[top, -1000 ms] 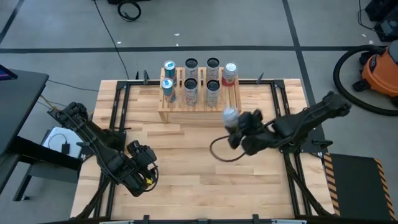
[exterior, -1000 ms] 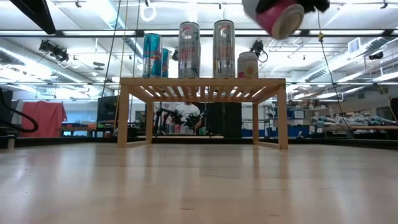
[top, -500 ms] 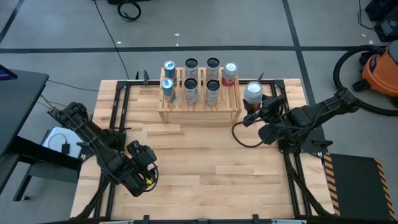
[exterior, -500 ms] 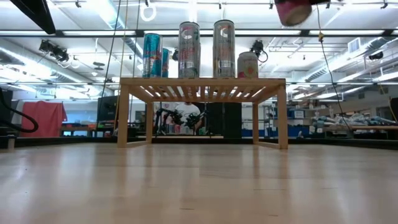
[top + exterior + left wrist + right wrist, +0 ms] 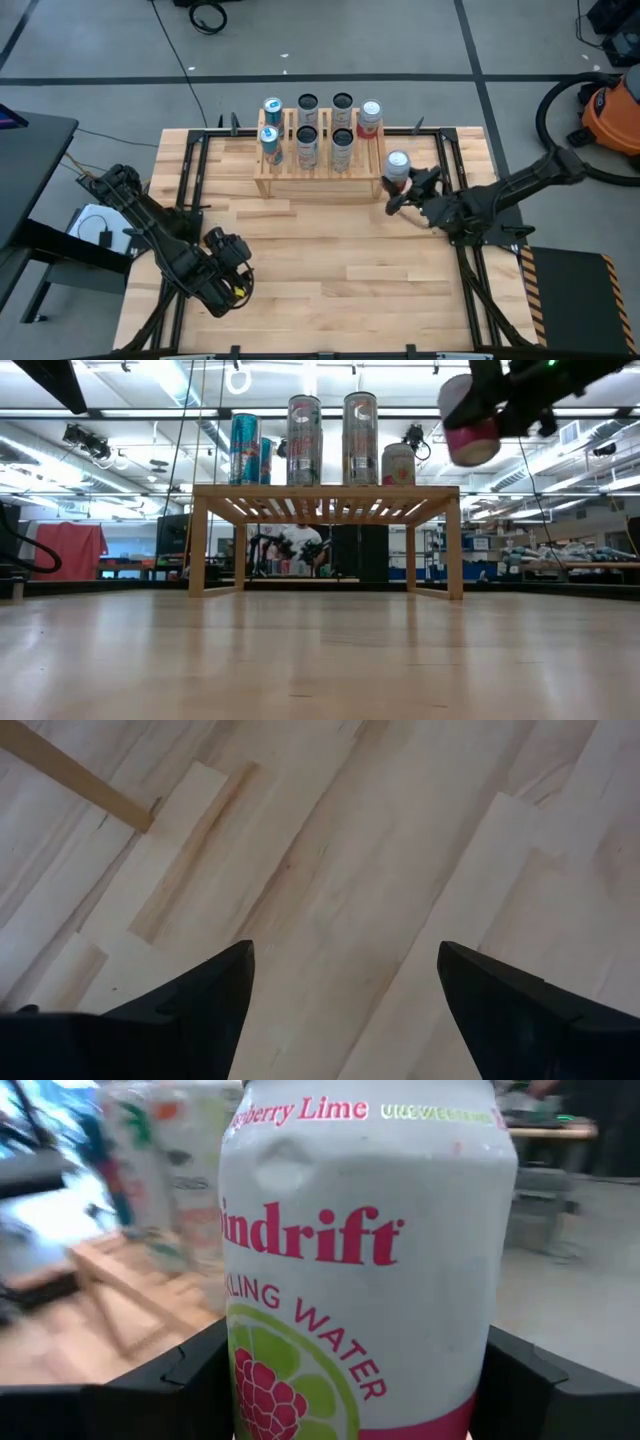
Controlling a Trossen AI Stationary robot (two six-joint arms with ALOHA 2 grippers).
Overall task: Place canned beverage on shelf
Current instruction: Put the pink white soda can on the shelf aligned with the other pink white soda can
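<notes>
My right gripper [image 5: 403, 183] is shut on a white canned beverage [image 5: 398, 164] with pink print, held in the air just off the right end of the light-wood slatted shelf [image 5: 320, 165]. In the low view the can [image 5: 470, 422] hangs well above the shelf's top [image 5: 325, 490]. It fills the right wrist view [image 5: 365, 1260]. Several cans stand on the shelf, among them a white-and-red one [image 5: 370, 118] at its far right corner. My left gripper [image 5: 228, 275] is open and empty over the near left of the table. My right gripper pinches the can's lower body [image 5: 250, 1380] between its two fingers [image 5: 195, 1385], one on each side. The fingers come about level from the table's right side. The can is lifted clear of table and shelf, about upright, top up.
A dark frame [image 5: 440, 160] runs along the tabletop's edges, close behind the held can. There is bare plank tabletop [image 5: 330, 250] in front of the shelf. An orange vacuum cleaner [image 5: 610, 105] stands on the floor beyond the table's right edge.
My right gripper has carried the can from in front of the shelf's right end toward the table's far right, above the shelf top. It has then come down beside the shelf's right end. The can, tilted at first, now stands about upright.
</notes>
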